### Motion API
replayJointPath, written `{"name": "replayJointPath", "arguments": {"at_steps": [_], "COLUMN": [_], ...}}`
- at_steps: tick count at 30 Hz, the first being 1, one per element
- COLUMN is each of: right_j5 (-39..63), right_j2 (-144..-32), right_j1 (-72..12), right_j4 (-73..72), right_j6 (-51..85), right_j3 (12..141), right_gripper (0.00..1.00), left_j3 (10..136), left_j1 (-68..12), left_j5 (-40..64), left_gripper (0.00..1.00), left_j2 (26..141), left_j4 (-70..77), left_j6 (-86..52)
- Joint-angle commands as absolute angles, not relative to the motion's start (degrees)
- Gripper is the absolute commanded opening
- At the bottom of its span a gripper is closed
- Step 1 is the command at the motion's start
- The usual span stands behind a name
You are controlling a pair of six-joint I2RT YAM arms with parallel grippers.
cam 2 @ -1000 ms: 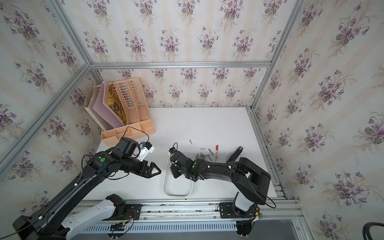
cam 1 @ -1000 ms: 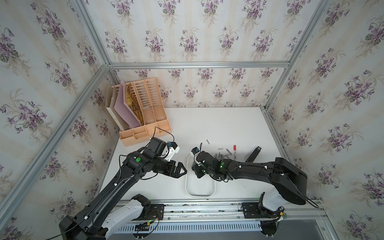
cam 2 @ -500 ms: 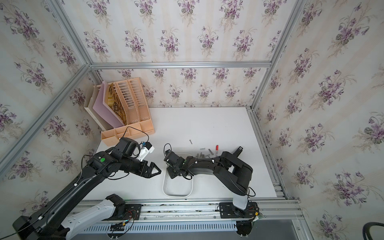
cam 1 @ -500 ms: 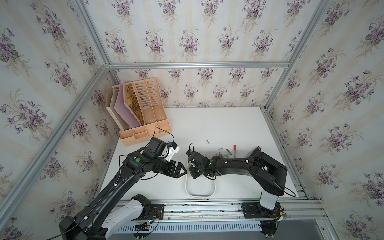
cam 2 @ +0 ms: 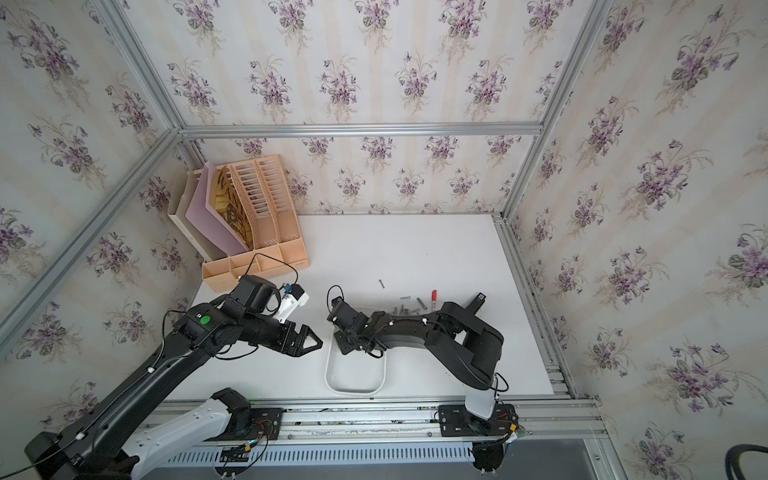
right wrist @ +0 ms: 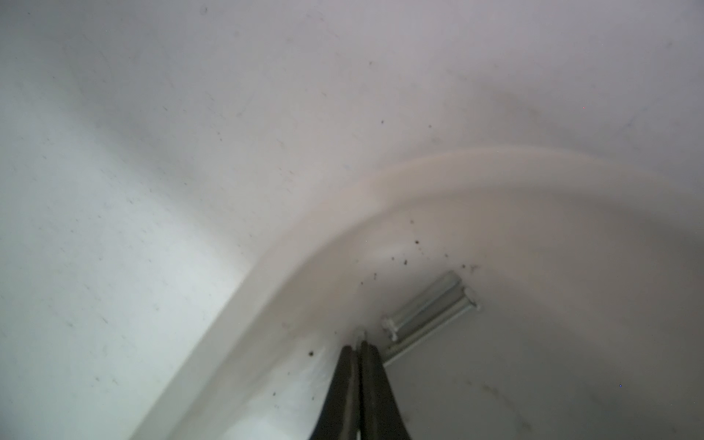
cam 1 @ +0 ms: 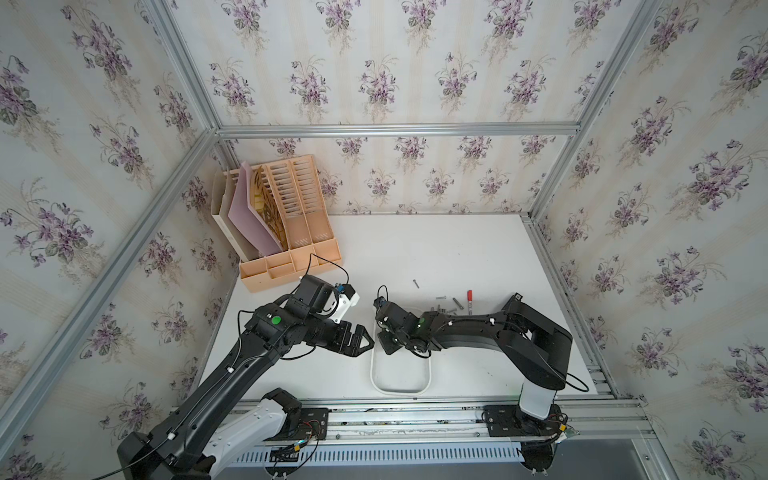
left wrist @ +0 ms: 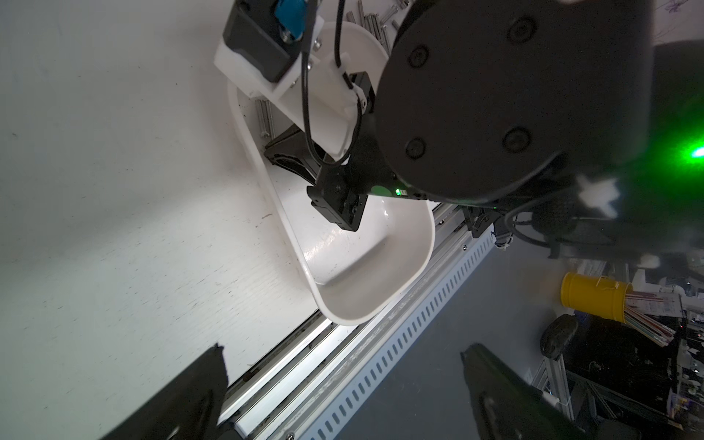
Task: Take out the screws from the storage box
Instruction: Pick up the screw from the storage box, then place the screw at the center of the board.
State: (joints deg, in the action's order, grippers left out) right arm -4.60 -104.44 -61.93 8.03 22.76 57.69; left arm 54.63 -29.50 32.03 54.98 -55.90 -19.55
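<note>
The white storage box (cam 1: pixel 401 390) (cam 2: pixel 353 390) lies at the table's front edge. My right gripper (cam 1: pixel 387 343) (cam 2: pixel 344 343) reaches down into its far left corner. In the right wrist view the right gripper (right wrist: pixel 360 344) is shut on a thin screw, whose small head shows at the tips. Two more screws (right wrist: pixel 430 304) lie side by side against the box wall (right wrist: pixel 343 213). Several screws (cam 1: pixel 442 308) (cam 2: pixel 405 309) lie on the table beyond the box. My left gripper (cam 1: pixel 368 341) (left wrist: pixel 343 365) hovers open and empty just left of the box.
A red-capped marker pen (cam 1: pixel 469 301) lies by the loose screws. A lone screw (cam 1: pixel 416 283) lies farther back. The peach file organiser (cam 1: pixel 291 232) stands at the back left. The rail (cam 1: pixel 415 409) runs along the front edge, close to the box.
My right gripper has moved left into the box's far left corner and closed, with the arm's elbow folding upward. The left arm has stayed still.
</note>
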Motion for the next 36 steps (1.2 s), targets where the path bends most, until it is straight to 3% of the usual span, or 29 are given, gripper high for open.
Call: {"name": "replayJointPath", "arguments": {"at_steps": [1, 12, 21, 28, 36], "right_j5": [-3.43, -8.24, -14.18, -8.5, -4.64], "right_j2": [-102.12, -80.35, -71.45, -73.19, -80.34], "right_j1": [-61.56, -59.26, -51.91, -37.81, -32.54], "right_j4": [9.05, 1.48, 3.33, 6.25, 8.24], "right_j6": [23.03, 22.87, 27.32, 32.89, 34.69], "right_j3": [56.3, 44.17, 39.55, 37.28, 38.34], "right_gripper": [0.04, 0.03, 0.03, 0.0, 0.0], "left_j3": [55.11, 55.11, 55.11, 55.11, 55.11], "left_j1": [-29.4, -29.71, -29.69, -29.71, -29.72], "left_j5": [31.89, 31.83, 31.73, 31.78, 31.89], "left_gripper": [0.99, 0.99, 0.99, 0.99, 0.99], "left_j2": [55.02, 54.9, 55.11, 54.98, 55.02], "left_j4": [-56.61, -56.63, -56.61, -56.62, -56.61], "left_j6": [-19.42, -19.34, -19.4, -19.34, -19.32]}}
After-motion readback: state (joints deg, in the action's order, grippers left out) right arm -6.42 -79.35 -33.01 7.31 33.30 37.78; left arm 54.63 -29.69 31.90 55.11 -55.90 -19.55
